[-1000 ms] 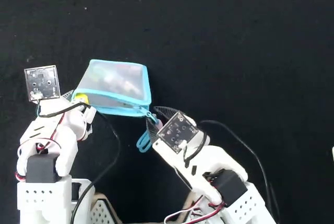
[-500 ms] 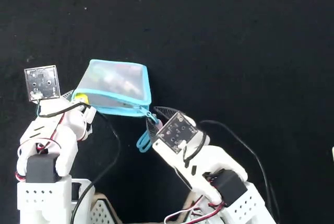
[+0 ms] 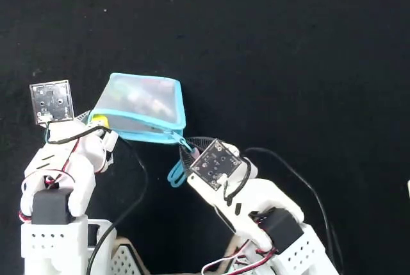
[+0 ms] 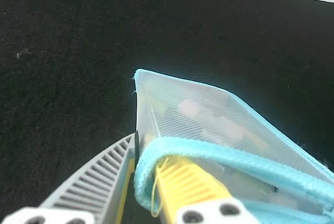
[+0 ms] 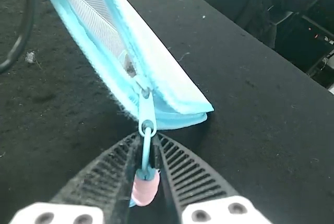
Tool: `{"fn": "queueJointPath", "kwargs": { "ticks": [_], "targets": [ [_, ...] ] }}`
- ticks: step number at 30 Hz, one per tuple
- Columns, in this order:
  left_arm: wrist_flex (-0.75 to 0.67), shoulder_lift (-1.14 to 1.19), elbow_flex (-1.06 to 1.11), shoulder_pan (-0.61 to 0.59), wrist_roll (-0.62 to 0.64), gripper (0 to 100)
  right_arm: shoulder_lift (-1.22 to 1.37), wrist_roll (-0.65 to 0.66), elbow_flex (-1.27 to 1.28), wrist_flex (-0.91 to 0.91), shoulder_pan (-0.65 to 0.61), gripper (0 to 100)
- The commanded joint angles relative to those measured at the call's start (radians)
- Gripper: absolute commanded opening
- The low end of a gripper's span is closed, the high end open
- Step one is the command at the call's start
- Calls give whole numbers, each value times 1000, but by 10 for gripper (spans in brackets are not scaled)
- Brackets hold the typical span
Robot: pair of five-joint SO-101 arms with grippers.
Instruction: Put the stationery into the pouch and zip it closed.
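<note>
A translucent pouch with light-blue trim is held above the black table, stationery faintly visible inside it. My left gripper is shut on the pouch's near left corner, a yellow finger pressed on the trim. My right gripper is shut on the zipper pull, a blue cord with a pink bead, at the pouch's right end. The slider sits close to that end. A blue cord loop hangs beside the right gripper.
The black table stretches wide behind and to the right of the pouch. A black cable runs between the two arm bases. Dark equipment stands beyond the table's far edge.
The right gripper has shifted slightly toward the near left with the zipper pull. The left arm and pouch have stayed still.
</note>
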Motion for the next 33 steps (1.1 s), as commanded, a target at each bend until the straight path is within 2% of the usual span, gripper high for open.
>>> {"fn": "queueJointPath", "kwargs": {
  "ticks": [1,8,14,20,26,33],
  "targets": [
    [-2,-14,-87,5,-5,30,-4,9,-114,5,12,11],
    [6,-6,-165,15,-5,31,70,8,-280,3,11,11],
    [32,-3,-222,16,-100,32,341,3,-515,2,9,11],
    [117,5,-344,16,-109,32,630,3,-750,41,9,11],
    [153,196,-423,16,-181,33,710,9,-900,166,9,11],
    [399,474,-805,91,-133,51,720,11,-901,169,-35,11]
  ]
}}
